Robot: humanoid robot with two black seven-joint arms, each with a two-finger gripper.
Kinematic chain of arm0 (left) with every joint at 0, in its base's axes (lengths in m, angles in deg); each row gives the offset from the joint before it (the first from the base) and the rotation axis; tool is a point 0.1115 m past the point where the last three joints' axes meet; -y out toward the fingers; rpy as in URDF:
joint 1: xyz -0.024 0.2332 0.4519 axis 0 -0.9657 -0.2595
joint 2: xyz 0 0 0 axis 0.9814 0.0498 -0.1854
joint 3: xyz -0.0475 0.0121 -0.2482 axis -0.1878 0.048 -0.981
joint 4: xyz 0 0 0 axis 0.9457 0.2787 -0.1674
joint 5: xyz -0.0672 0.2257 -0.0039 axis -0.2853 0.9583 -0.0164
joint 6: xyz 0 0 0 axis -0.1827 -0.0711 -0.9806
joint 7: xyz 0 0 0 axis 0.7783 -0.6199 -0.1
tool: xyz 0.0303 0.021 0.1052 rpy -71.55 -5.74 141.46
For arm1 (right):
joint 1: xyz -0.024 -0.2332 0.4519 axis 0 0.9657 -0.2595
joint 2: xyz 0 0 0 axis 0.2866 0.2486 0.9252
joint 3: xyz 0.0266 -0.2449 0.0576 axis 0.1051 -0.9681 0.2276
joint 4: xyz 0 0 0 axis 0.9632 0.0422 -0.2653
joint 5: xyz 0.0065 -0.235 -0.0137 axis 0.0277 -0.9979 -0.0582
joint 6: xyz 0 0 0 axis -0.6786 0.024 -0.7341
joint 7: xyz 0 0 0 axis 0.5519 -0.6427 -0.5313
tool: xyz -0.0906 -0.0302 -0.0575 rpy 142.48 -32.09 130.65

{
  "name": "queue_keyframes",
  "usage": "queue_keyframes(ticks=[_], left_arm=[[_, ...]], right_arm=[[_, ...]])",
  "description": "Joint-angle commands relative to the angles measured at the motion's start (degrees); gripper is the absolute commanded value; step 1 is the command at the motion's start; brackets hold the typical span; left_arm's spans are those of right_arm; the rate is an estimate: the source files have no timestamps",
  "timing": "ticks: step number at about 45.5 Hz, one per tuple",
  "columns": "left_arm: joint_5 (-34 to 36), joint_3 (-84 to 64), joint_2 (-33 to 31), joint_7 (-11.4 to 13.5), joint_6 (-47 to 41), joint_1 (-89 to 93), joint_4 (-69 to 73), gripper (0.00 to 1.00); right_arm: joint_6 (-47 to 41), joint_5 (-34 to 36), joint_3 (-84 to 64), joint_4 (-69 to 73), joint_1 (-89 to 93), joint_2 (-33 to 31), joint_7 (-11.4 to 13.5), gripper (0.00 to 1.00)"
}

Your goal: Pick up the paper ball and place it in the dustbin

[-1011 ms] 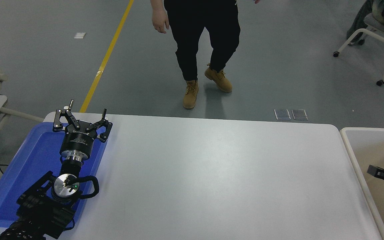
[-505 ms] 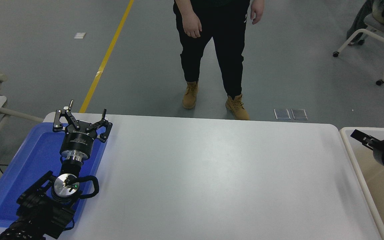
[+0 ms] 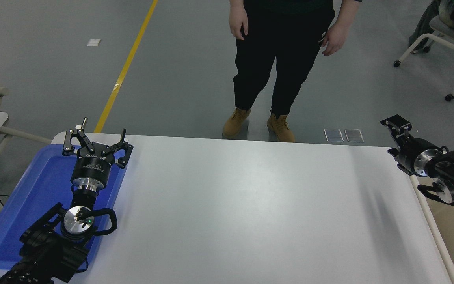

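We cannot find the paper ball anywhere on the table or between any fingers. The dustbin [image 3: 453, 232] shows as a cream strip just off the table's right edge, near the front right corner. Our right gripper [image 3: 396, 124] hangs above the far right corner, beyond the bin's rim; we cannot tell how its fingers stand. Our left gripper [image 3: 95, 138] is parked at the far left corner, fingers spread wide and holding nothing, over the blue tray [image 3: 26, 205]. A person [image 3: 282, 59] stands beyond the far edge.
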Motion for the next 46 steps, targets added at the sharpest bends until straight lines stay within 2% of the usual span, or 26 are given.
queue_keyframes(ticks=[1, 10, 16, 30, 46], left_arm=[[0.0, 0.0, 0.0, 0.0, 0.0, 0.0, 0.0, 1.0], [0.0, 0.0, 0.0, 0.0, 0.0, 0.0, 0.0, 1.0], [0.0, 0.0, 0.0, 0.0, 0.0, 0.0, 0.0, 1.0], [0.0, 0.1, 0.0, -0.1, 0.1, 0.0, 0.0, 1.0], [0.0, 0.0, 0.0, -0.1, 0.1, 0.0, 0.0, 1.0]], right_arm=[[-4.4, 16.8, 5.0, 1.0, 0.7, 4.4, 0.0, 1.0], [-10.1, 22.9, 10.0, 0.5, 2.9, 7.5, 0.0, 1.0], [-13.7, 23.9, 14.3, 0.3, 5.4, 10.3, 0.0, 1.0], [-15.3, 24.8, 21.6, 0.3, 9.7, 15.9, 0.0, 1.0], [-21.2, 28.0, 22.7, 0.0, 12.4, 16.5, -1.2, 1.0]])
